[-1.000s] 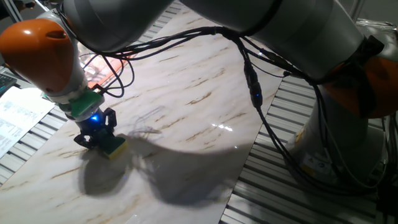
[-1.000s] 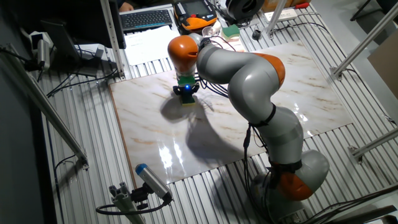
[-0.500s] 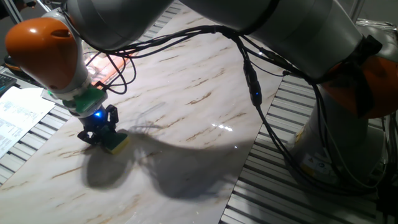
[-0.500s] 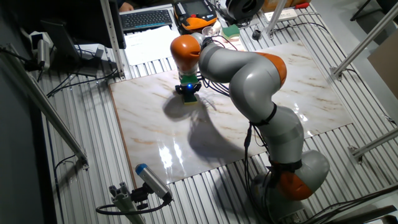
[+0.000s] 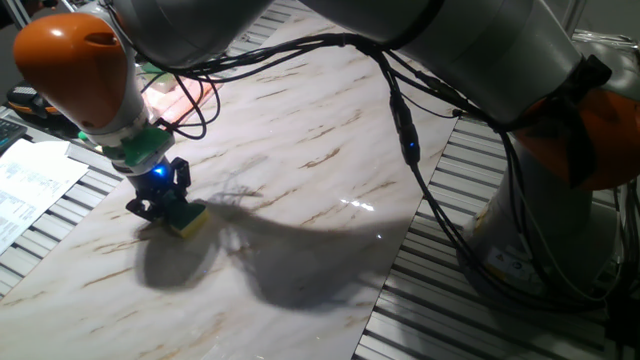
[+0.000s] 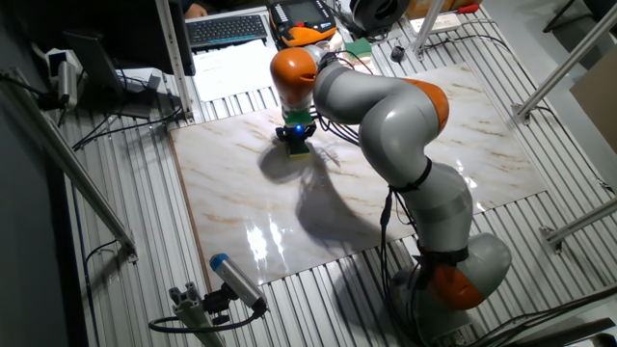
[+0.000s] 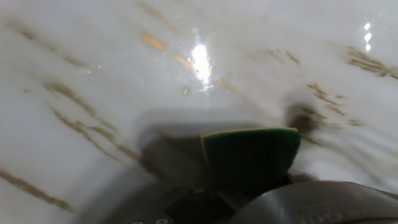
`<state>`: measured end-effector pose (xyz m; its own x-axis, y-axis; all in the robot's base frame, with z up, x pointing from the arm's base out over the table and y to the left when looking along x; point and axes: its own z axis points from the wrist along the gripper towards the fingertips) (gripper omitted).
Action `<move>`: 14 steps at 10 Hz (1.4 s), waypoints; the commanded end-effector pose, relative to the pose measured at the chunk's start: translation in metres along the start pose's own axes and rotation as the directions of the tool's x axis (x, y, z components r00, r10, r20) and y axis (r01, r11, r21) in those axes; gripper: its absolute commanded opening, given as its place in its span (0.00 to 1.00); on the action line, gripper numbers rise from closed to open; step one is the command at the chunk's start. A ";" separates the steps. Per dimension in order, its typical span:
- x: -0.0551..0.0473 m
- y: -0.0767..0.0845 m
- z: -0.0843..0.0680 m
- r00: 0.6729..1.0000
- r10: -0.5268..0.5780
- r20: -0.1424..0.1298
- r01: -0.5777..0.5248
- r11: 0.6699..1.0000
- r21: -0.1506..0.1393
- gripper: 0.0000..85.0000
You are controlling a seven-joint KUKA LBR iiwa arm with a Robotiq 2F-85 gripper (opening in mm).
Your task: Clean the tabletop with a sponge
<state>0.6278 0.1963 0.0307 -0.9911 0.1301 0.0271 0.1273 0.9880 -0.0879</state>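
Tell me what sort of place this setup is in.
Most likely a robotics lab or test cell. A marble-look tabletop lies on a grey slatted metal bench, with a keyboard and papers behind, while the arm's tool presses a sponge on the slab.

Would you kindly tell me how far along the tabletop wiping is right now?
Done: the gripper holds the small green-topped yellow sponge. In hand: it presses the sponge flat on the glossy white marble-look tabletop near one end. Left: most of the slab; no dirt shows, so cleaned area cannot be judged.

Two fixed views (one close, one high) share the tabletop [image 5: 300, 150]; hand view looks down.
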 end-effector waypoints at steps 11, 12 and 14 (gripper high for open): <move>-0.011 -0.033 0.004 0.999 -0.050 0.019 0.050 0.999 -0.004 0.00; -0.011 -0.035 0.004 0.998 -0.051 0.020 0.051 0.999 -0.004 0.00; -0.010 -0.042 0.008 0.998 -0.065 0.027 0.065 0.998 -0.003 0.00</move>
<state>0.6322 0.1522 0.0265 -0.9980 0.0629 0.0060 0.0622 0.9947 -0.0817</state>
